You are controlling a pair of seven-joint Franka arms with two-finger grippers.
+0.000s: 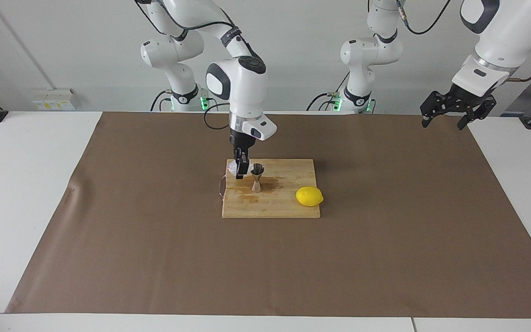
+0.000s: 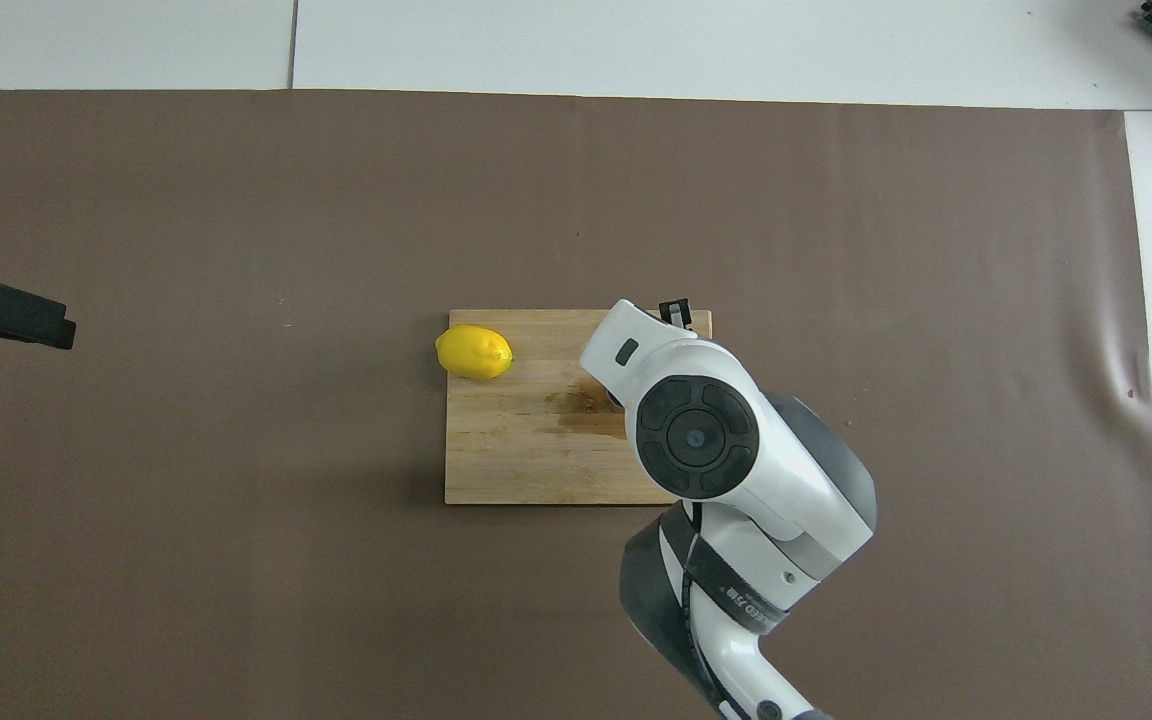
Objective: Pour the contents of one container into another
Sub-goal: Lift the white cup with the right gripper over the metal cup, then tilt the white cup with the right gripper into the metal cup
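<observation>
Facing view: while the right tool (image 1: 241, 169) hangs straight down, clenched on the clear glass cup (image 1: 236, 168), the cup looks tipped toward the jigger and low over the cutting board (image 1: 288, 207).
Jigger: steel jigger (image 1: 257, 178) stands just beside the tool, toward the lemon (image 1: 309, 196).
Left tool: left tool (image 1: 453, 109) waits with jaws spread, holding nothing, over the left arm's end of the surface.
Overhead view: the right arm's wrist hides cup and jigger; a wet stain (image 2: 591, 415) darkens the board (image 2: 516, 460) beside it.
Progress: pour looks still under way, I'd judge; setting down and letting go remain.
</observation>
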